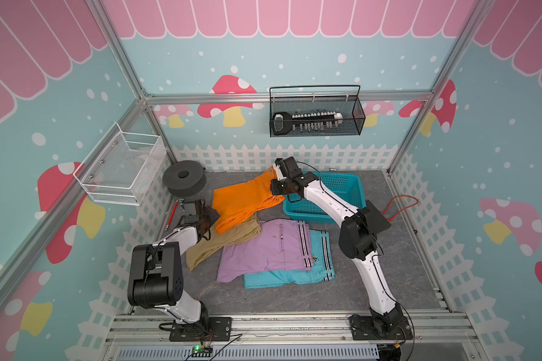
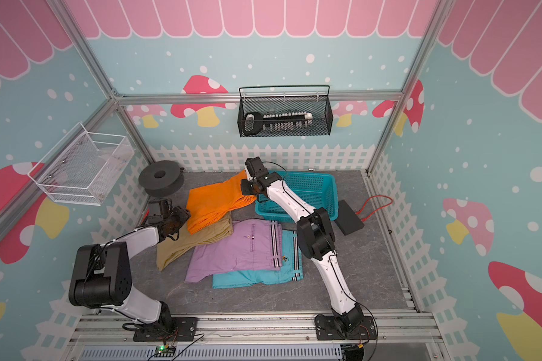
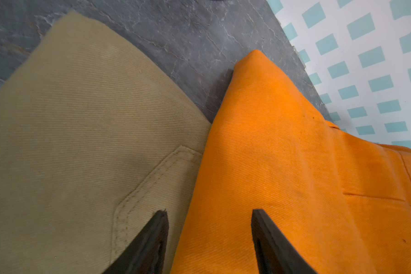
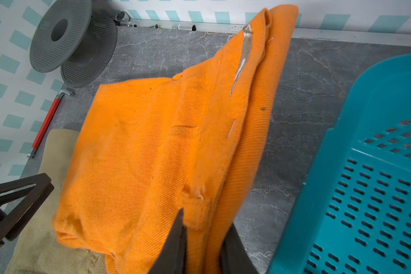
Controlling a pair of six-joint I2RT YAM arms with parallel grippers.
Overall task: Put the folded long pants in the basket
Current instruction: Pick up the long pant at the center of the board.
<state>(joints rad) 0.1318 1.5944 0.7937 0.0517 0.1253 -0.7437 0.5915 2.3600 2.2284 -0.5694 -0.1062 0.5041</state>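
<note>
The orange folded long pants (image 1: pixel 241 203) (image 2: pixel 213 203) lie at the back, partly over the khaki pair (image 1: pixel 226 240) (image 3: pixel 81 118). My right gripper (image 1: pixel 278 196) (image 4: pixel 205 220) is shut on their right edge and holds it up beside the teal basket (image 1: pixel 304 215) (image 4: pixel 330 154). The raised cloth (image 4: pixel 140 154) drapes down to the left. My left gripper (image 1: pixel 212 218) (image 3: pixel 209 211) stands open at their near left corner, one finger over khaki, the other over orange (image 3: pixel 294 166). Lilac (image 1: pixel 263 247) and turquoise (image 1: pixel 294 275) pairs lie in front. No pants show in the basket.
A grey spool (image 1: pixel 184 178) stands at the back left, with a red-handled tool (image 1: pixel 172 214) along the left wall. A black pad (image 1: pixel 377 215) and orange cable (image 1: pixel 401 203) lie right of the basket. On the walls hang a black wire basket (image 1: pixel 316 115) and a white one (image 1: pixel 122 168).
</note>
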